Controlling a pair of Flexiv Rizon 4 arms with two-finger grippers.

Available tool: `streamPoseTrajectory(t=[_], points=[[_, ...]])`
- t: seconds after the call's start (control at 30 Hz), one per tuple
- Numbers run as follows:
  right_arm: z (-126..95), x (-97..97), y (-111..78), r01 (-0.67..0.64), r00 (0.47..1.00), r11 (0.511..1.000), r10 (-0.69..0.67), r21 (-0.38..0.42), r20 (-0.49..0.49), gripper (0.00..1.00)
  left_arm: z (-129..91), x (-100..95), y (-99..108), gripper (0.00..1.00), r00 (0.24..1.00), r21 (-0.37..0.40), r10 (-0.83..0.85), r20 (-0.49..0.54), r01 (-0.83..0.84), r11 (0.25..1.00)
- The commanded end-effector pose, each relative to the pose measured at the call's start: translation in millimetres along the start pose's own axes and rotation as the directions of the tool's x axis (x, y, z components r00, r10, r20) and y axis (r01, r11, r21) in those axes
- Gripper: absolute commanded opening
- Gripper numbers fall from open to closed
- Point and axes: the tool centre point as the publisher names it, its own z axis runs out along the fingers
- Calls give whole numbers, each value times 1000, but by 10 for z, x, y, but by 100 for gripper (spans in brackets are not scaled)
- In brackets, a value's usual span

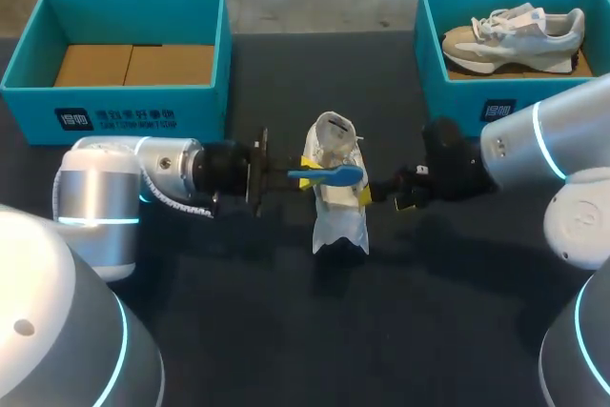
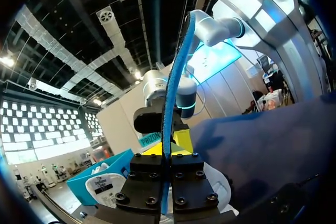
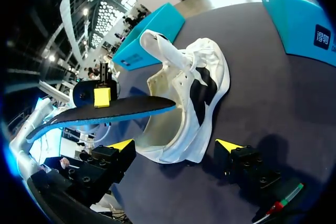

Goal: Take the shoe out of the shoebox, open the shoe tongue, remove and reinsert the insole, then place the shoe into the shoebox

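Left pincer (image 1: pixel 305 179): closed on one end of the insole (image 1: pixel 335 175), which passes edge-on between its fingers in the left wrist view.
Insole: black on one face and blue on the other. It is fully outside the shoe and is held roughly level across the shoe's middle.
White shoe (image 1: pixel 339 224): on the bench (image 1: pixel 286 331), midway between the two arms and outside both boxes. The opening is exposed and the tongue stands up out of it.
Right pincer (image 3: pixel 175 145): fingers spread wide, gripping nothing. It sits low beside the shoe, with one yellow tip close against the shoe's side and the other clear of it.
Left shoebox (image 1: pixel 124 117): teal, at the far left of the bench, with a cardboard insert inside.
Right shoebox (image 1: pixel 477 102): teal, at the far right, with a second shoe (image 1: pixel 515 33) sitting upright inside.
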Motion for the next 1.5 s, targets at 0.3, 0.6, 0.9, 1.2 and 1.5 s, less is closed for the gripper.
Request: streamPoseTrajectory(t=[0.3, 0.6, 0.9, 1.2, 1.5], points=[[5, 13, -3, -1, 1000, 1000, 1, -1, 4, 100, 40, -12, 85, 0, 1000, -55, 10, 0, -10, 998], [5, 13, -3, -1, 1000, 1000, 1, -1, 4, 100, 59, -17, 180, 0, 1000, -85, 16, 17, -15, 996], [5, 13, -3, -1, 1000, 1000, 1, -1, 4, 100, 36, 36, 267, 0, 1000, -109, -2, 14, 4, 994], [5, 13, -3, -1, 1000, 1000, 1, -1, 4, 100, 2, 27, 372, 0, 1000, -132, -7, 25, 10, 991], [5, 13, -3, -1, 1000, 1000, 1, -1, 4, 100, -18, 37, 510, 0, 1000, -151, -19, 23, 22, 988]])
